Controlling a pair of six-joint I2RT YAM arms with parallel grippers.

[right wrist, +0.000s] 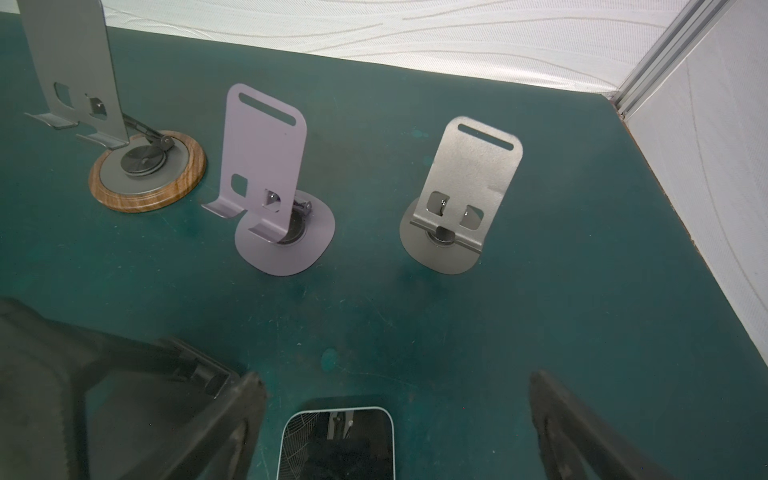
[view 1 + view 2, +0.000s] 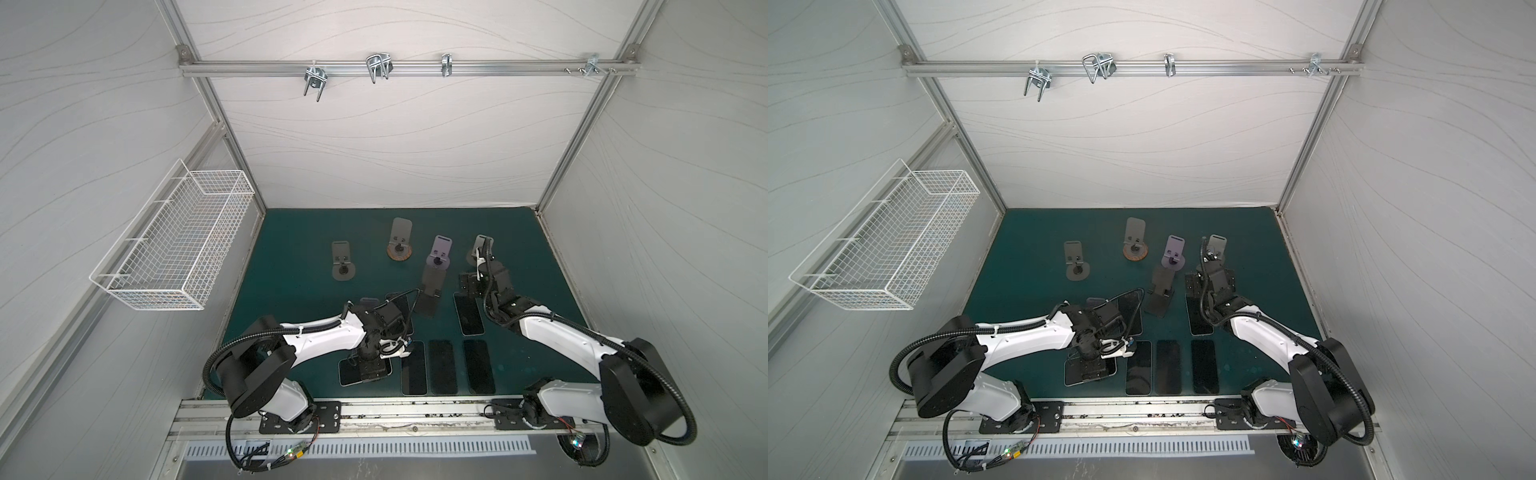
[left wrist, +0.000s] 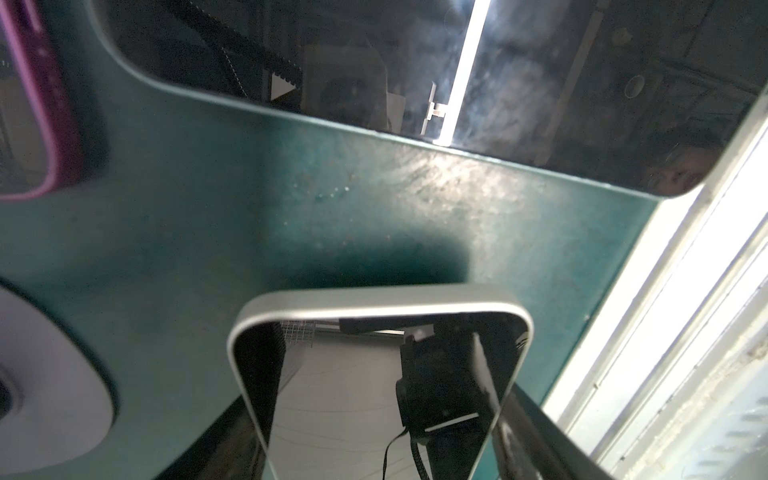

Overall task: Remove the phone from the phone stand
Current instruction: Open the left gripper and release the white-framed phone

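In the left wrist view the view's edge cuts off the silver-rimmed phone (image 3: pixel 374 374), and the left gripper's (image 3: pixel 390 436) fingers (image 3: pixel 536 436) beside it are too blurred for us to tell whether they touch it. In both top views that gripper hides much of this phone (image 2: pixel 345 374) (image 2: pixel 1070 376). The right wrist view crops the white-rimmed phone (image 1: pixel 338 444) and the blurred right gripper (image 1: pixel 395 380).

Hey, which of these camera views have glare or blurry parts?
Left wrist view: a bright streak glares off the far phone, the near phone mirrors the arm. Right wrist view: purple stand sharp, right gripper's fingers blurred. Both top views: evenly lit.
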